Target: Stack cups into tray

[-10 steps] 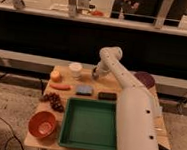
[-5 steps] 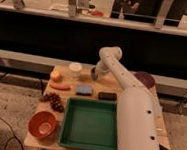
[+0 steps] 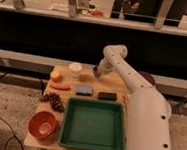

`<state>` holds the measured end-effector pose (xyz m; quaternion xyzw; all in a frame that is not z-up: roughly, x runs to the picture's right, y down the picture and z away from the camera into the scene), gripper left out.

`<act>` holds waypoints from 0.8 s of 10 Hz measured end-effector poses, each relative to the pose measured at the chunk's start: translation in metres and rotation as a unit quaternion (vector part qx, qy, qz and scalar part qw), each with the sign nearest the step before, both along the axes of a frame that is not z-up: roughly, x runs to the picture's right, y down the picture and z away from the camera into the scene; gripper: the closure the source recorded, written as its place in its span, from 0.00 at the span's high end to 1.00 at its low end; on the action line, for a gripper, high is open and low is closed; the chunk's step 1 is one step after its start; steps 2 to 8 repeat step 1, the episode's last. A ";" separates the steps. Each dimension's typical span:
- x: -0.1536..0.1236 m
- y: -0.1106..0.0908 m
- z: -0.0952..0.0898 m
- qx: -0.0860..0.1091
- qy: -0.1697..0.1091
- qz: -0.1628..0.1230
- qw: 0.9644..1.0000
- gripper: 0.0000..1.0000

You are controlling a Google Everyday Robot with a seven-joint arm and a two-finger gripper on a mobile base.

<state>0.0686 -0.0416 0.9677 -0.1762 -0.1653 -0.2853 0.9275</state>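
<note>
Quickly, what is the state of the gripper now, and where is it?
Gripper: at the far edge of the table, right of the cream-white cup, away from the green tray; no cup visibly held.

The tray point(image 3: 93, 125) at the table's point(image 3: 117, 84) front edge looks like smooth green plastic with a dull sheen. The bowl point(image 3: 43, 124) at the front left corner is glossy orange plastic. The table top is pale matt wood. The cream cup point(image 3: 75, 69) near the back edge looks matt. The arm point(image 3: 143, 112) is smooth white casing, its gripper point(image 3: 95, 72) dark at the back edge.
</note>
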 end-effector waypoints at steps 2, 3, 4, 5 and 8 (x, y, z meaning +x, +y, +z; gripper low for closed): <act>-0.001 -0.002 -0.004 0.004 -0.003 -0.001 1.000 0.00; -0.001 -0.002 -0.004 0.004 -0.003 -0.001 1.000 0.00; -0.001 -0.002 -0.004 0.004 -0.003 -0.001 1.000 0.00; -0.001 -0.002 -0.004 0.004 -0.003 -0.001 1.000 0.00; -0.001 -0.002 -0.004 0.004 -0.003 -0.001 1.000 0.00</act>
